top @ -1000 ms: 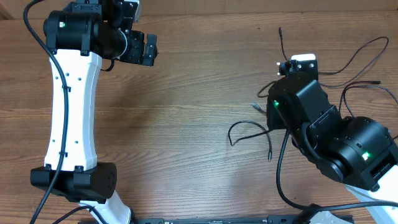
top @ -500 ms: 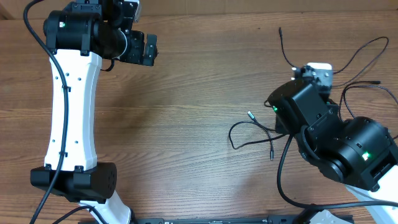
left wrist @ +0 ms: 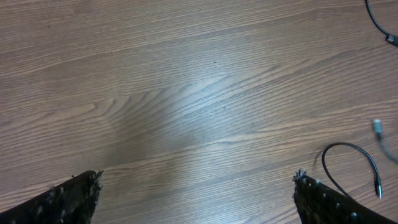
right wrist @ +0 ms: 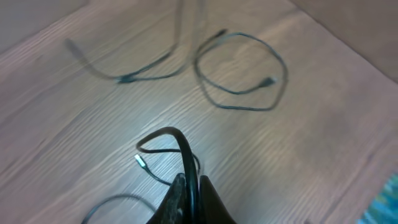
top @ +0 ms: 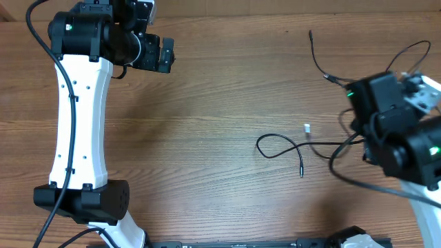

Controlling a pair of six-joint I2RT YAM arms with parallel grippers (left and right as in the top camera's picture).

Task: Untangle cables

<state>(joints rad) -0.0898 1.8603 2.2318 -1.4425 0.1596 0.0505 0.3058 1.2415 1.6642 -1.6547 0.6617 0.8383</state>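
**Overhead view.** The cables [top: 272, 136] are spread over the right half of the tabletop [top: 220, 138]. One loop lies at centre right with a silver tip [top: 307, 128] just beside it, and further strands lie at upper right. The left pincer [top: 165, 55] is held at upper left, well apart from all of them. The right pincer is hidden under its arm at the right edge, so its state cannot be read in this view.

**Left wrist view.** The fingers of the left pincer [left wrist: 199, 199] are seen at the two lower corners, spread wide with only bare wood between them. The loop of cable [left wrist: 348, 145] lies at lower right, outside the fingers.

**Right wrist view.** The right pincer [right wrist: 189, 199] is closed at bottom centre and clamped on one black cord, the held cable [right wrist: 185, 158]. This cord arches up out of the fingertips. A second ring of cable [right wrist: 249, 68] lies flat at upper centre, blurred.

**Handling.** The cords are judged to be very light, thin and limp. A lifted span is expected to sag and drag its neighbours, and the smooth jacket may slip through the fingers. Hold is best taken on the cord itself, just behind a rigid plug end or on a free stretch away from crossings.

**Markings.** No brand, label or writing can be read in any view
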